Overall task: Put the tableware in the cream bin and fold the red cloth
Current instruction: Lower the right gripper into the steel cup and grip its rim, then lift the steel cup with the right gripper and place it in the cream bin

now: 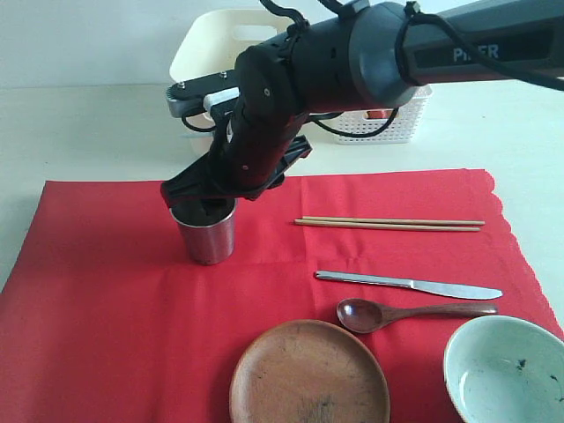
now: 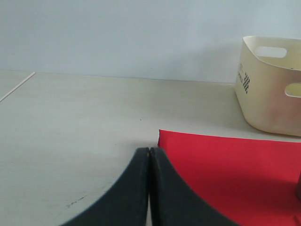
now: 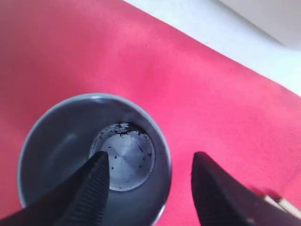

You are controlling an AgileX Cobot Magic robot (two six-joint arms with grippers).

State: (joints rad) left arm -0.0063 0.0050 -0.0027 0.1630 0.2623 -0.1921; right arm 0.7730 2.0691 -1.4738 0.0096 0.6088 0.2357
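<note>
Upright on the left half of the red cloth (image 1: 106, 291): steel cup (image 1: 206, 236), plain and brushed, dark specks on its inner floor. Right gripper (image 3: 150, 161) over it, jaws parted, one inside the rim, one outside. White lettering on the arm, partly hidden: "PI…ER". Further right on the cloth: pair of wooden chopsticks (image 1: 388, 224), metal table knife (image 1: 405, 284), dark wooden spoon (image 1: 397, 312), round brown wooden plate (image 1: 308, 374), pale green-white bowl (image 1: 504, 370). Behind on the counter (image 1: 88, 132): cream bin (image 2: 268, 99) with a black dotted mark, and white lattice basket (image 1: 388, 123), largely masked by the arm. Left gripper (image 2: 149, 153) by the cloth's corner, jaws pressed together.
</note>
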